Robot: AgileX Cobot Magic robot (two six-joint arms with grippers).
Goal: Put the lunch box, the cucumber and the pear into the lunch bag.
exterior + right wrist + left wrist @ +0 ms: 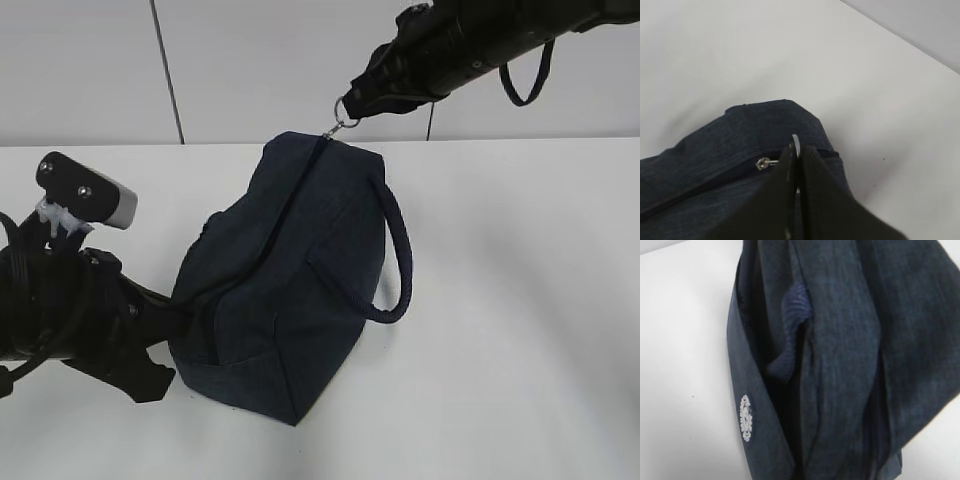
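Observation:
The dark navy lunch bag (290, 290) lies tilted on the white table, its zipper line running from near left to far right. My right gripper (352, 108) is shut on the metal ring pull (344, 117) at the bag's raised far end. In the right wrist view the closed fingers (785, 200) pinch the ring (796, 142) beside the zipper slider (761, 163). My left gripper (172, 312) meets the bag's near-left end. Its fingertips are buried in the fabric, and the bag (850, 365) fills the left wrist view. The lunch box, cucumber and pear are out of view.
A rope handle (398, 260) loops down the bag's right side; another handle (790, 335) lies in a fold. A white logo patch (745, 417) marks the bag's side. The white table (520, 300) ends at a grey wall (250, 60).

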